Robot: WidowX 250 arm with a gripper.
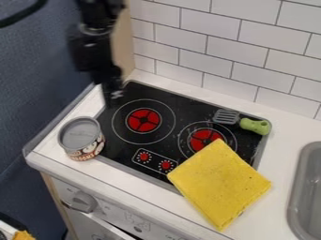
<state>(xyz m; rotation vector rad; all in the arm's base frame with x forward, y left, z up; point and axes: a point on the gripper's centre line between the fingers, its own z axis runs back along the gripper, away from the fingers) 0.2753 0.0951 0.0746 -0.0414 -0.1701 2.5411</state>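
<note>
1. Countertop (125, 182), white, surrounds a black stovetop (164, 143) below a tiled wall (216, 51) in my camera view.
2. I see the can (83, 140) upright by the stovetop's near-left corner, long axis vertical, grey top upward.
3. My gripper (113, 99) hangs over the far-left corner; I can't tell how open it is or whether it holds anything.

The white counter (285, 133) holds a stovetop (118, 149). The can (80, 136) sits at nine o'clock, cloth (219, 185) at five, spatula (253, 125) at two
</note>
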